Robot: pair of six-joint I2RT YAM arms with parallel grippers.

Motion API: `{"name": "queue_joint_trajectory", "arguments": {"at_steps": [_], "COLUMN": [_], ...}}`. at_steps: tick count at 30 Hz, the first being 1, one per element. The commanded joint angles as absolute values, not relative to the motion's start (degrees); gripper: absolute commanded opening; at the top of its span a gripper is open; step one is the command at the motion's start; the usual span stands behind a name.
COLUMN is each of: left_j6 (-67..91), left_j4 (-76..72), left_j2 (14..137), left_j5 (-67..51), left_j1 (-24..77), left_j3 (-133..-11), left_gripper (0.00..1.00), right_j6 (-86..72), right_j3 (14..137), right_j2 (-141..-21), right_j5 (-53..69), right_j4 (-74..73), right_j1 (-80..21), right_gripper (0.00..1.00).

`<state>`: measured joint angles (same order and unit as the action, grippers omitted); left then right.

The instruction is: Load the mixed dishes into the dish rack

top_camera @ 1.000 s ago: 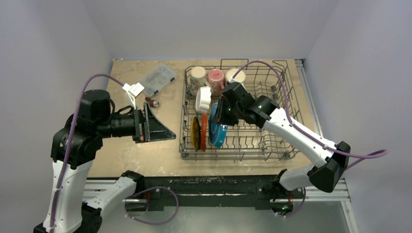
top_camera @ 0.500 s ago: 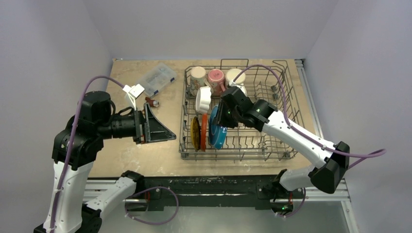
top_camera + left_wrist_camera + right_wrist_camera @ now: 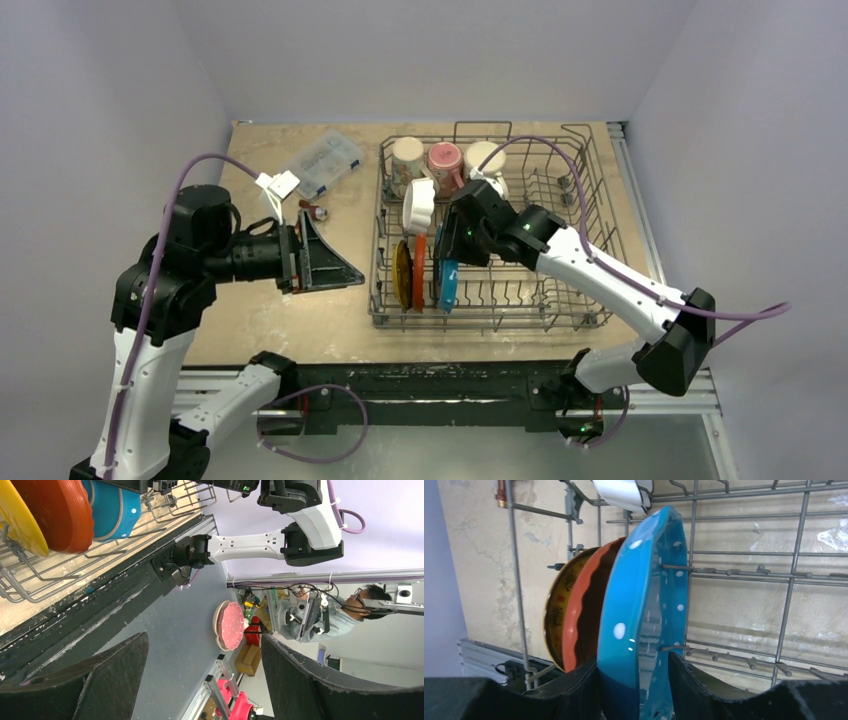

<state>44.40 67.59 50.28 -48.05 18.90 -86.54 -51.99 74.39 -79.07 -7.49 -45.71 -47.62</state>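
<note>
Right wrist view shows my right gripper with a finger on each side of the blue dotted plate, standing on edge in the dish rack beside the orange plate; I cannot tell if I squeeze it. If I pull off crooked, a finger may catch its rim and tip it over. No words can be read.

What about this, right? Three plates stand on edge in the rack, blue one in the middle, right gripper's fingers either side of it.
Not quite: the orange plate is in the middle. The blue plate stands at one end, the yellow plate at the other, all on edge in the rack, with the right gripper fingers either side of the blue one. The right wrist view shows it.
</note>
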Motion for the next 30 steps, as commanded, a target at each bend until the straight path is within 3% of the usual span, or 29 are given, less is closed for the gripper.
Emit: {"name": "queue_joint_trajectory", "arguments": {"at_steps": [1,13,20,26,30], "left_j6": [43.9,43.9,44.6,44.6,45.0], "left_j4": [66.1,65.8,65.2,65.3,65.3], "left_j2": [50.3,49.9,50.9,50.1,50.1], "left_j5": [-48.9,-48.6,-48.9,-48.9,-48.6], "left_j1": [19.2,19.2,19.2,19.2,19.2], "left_j3": [-88.0,-87.3,-88.2,-86.4,-86.6], "left_gripper": [0.81,0.81,0.81,0.81,0.81], "right_j6": [-50.3,-50.1,-53.1,-51.5,-49.9], "right_j3": [79.3,84.4,79.6,81.4,81.6], "right_j2": [-78.8,-78.4,-75.1,-75.5,-73.9], "right_j5": [-6.5,-1.6,2.6,0.1,-0.2], "right_j4": [-45.4,-42.9,-36.3,-40.7,-42.5], "right_j1": [-47.6,-48.0,-48.0,-48.0,-47.8], "right_gripper": [0.48,0.50,0.50,0.50,0.60]}}
